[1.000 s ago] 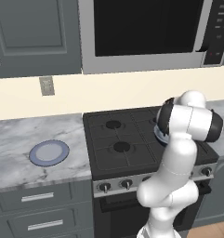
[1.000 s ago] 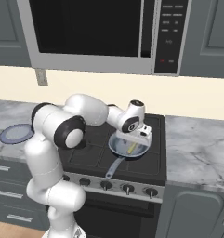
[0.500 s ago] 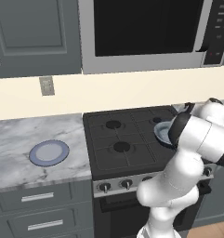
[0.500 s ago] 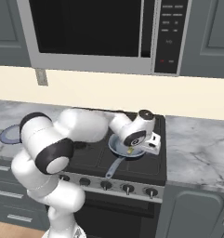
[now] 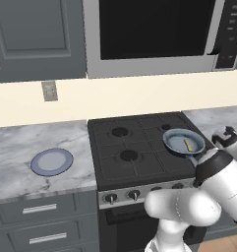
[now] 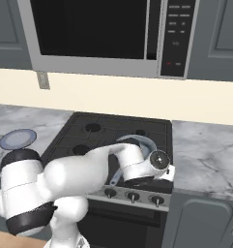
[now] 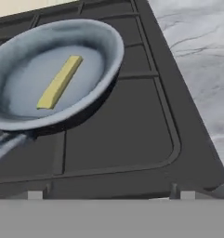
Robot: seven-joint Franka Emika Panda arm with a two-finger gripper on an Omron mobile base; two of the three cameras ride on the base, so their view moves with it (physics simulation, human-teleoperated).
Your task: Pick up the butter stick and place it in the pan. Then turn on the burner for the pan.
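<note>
The butter stick (image 7: 60,82) lies flat inside the pan (image 7: 97,35), a pale-yellow bar on the grey-blue bottom. From the left base the pan (image 5: 175,136) sits on the stove's front right burner with the butter stick (image 5: 187,144) in it. My gripper (image 7: 111,195) is open and holds nothing. It hangs low over the stove's front right corner, just in front of the pan and apart from it. My hand (image 6: 159,163) sits at the stove's front edge, above the knobs, and hides most of the pan (image 6: 137,141).
A row of knobs (image 6: 133,196) runs along the stove front. A blue-rimmed plate (image 5: 52,161) rests on the marble counter left of the stove. Marble counter (image 7: 197,51) continues right of the stove. A microwave (image 5: 154,29) hangs above.
My arm has swung away from above the pan, rightward and down to the stove's front edge. The butter stick stays in the pan. The jaws remain open.
</note>
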